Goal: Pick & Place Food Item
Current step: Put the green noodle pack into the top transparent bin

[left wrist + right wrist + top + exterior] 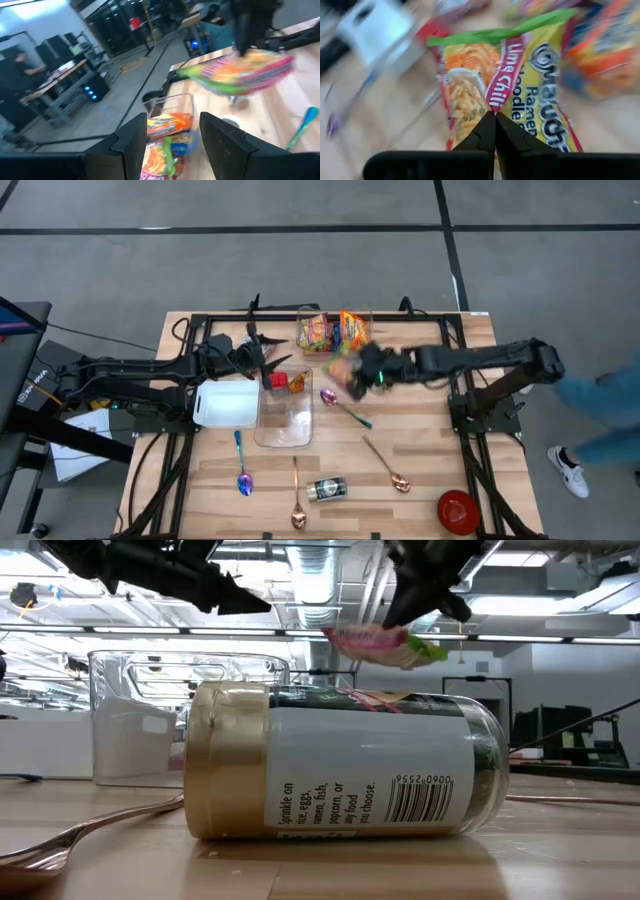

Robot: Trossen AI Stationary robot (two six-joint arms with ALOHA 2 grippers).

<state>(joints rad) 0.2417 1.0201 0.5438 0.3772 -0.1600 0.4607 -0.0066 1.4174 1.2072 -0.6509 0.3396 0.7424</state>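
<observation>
Noodle packet lifted mid-counter

Right gripper (495, 131) pinches the noodle packet (520, 75) by one edge above the counter (420, 480); it could slip if swung; left gripper (170, 145) hovers partly open near the container (285, 420).

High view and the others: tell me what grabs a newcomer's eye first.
The right gripper, jaws shut on a ramen packet, holds it in the air above the table's middle. In the low view, a spice jar lying on its side fills the foreground. The left gripper waits, jaws open, near the clear bin.
</observation>
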